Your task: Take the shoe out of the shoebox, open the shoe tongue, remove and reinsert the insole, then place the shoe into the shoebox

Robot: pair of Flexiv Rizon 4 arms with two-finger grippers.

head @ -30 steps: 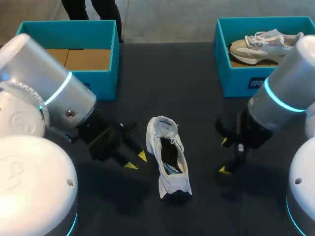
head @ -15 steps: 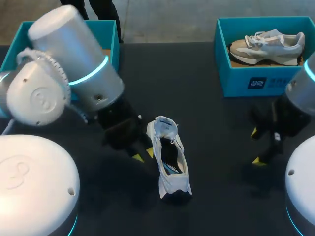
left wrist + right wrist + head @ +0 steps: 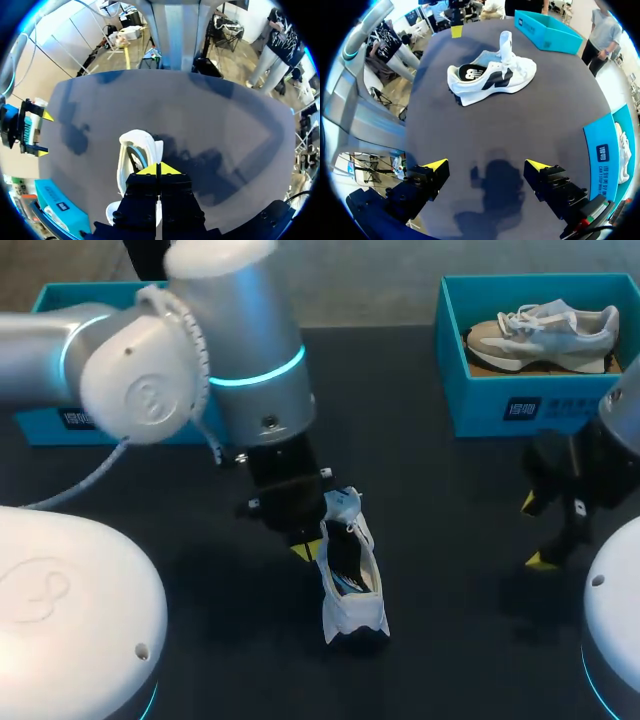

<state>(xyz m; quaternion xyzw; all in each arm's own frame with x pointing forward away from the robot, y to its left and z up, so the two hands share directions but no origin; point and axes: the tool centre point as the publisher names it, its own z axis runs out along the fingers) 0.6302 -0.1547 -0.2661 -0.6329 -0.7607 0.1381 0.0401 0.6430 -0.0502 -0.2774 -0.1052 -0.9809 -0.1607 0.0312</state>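
Swinging in from the left, the left arm (image 3: 200,360) has carried the left gripper (image 3: 308,548) from beside the white shoe (image 3: 350,575) right up to its far-left rim. The right gripper (image 3: 535,531) has drawn off to the right, and the shoe has not shifted.

In the head view the shoe lies in the middle of the table (image 3: 430,480). Its long axis runs near to far (tilted a touch), with the heel near, the toe far and the tongue raised at the far end. The right gripper's jaws stand spread, well apart from the shoe. The left shoebox (image 3: 50,428) sits far left, half hidden behind the arm. The right shoebox (image 3: 520,405), far right, holds a second shoe (image 3: 545,330).

In the left wrist view the left gripper (image 3: 160,169) has its yellow tips pressed together, with nothing visible between them. It is directly over the shoe (image 3: 137,150), whose open collar lies just ahead. The right gripper (image 3: 44,134) shows off to one side, spread.

In the right wrist view the right gripper (image 3: 486,165) is spread wide over bare table (image 3: 560,110). The shoe (image 3: 492,77) lies side-on well ahead of it, with the left gripper's tip (image 3: 456,31) beyond.
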